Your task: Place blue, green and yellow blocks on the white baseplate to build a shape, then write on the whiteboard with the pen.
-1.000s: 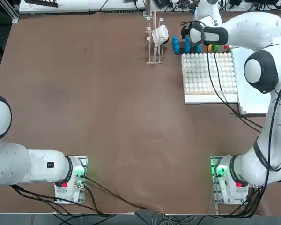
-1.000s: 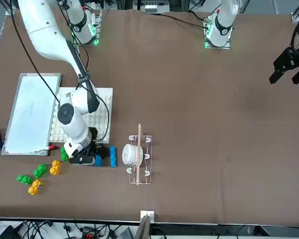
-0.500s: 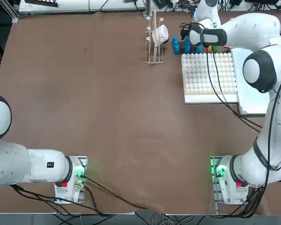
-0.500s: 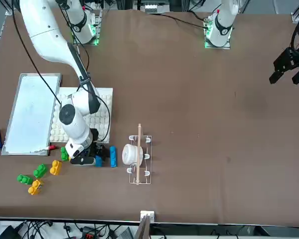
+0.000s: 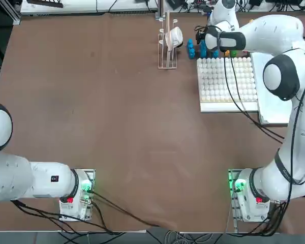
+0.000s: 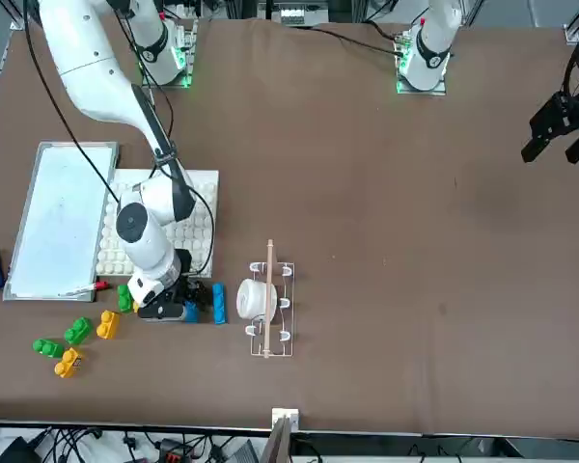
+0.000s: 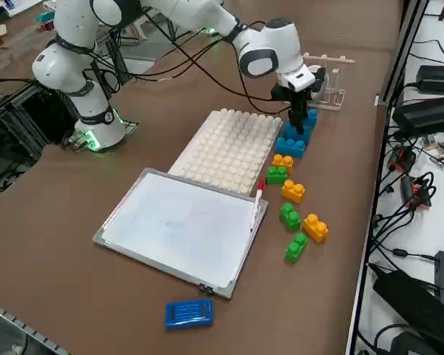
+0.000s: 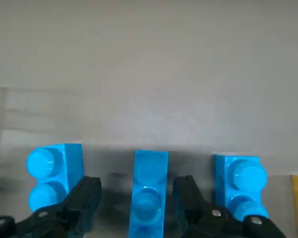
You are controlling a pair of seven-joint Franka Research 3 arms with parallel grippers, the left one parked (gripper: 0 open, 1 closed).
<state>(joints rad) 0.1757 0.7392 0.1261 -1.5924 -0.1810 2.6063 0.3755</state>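
My right gripper is down at the table beyond the white baseplate, open, with its fingers on either side of the middle blue block of three in a row. The other two blue blocks stand just outside the fingers. In the right side view the gripper sits over the blue blocks. Green blocks and yellow blocks lie loose past the whiteboard. The pen rests along the whiteboard's edge, red end towards the baseplate.
A small wire rack holding a white cup stands close beside the blue blocks. A smooth blue slab lies at the whiteboard's outer end. The table edge runs just beyond the loose blocks.
The fingers have drawn closer together around the middle blue block. The arm has hardly shifted, and the blocks have stayed in place.
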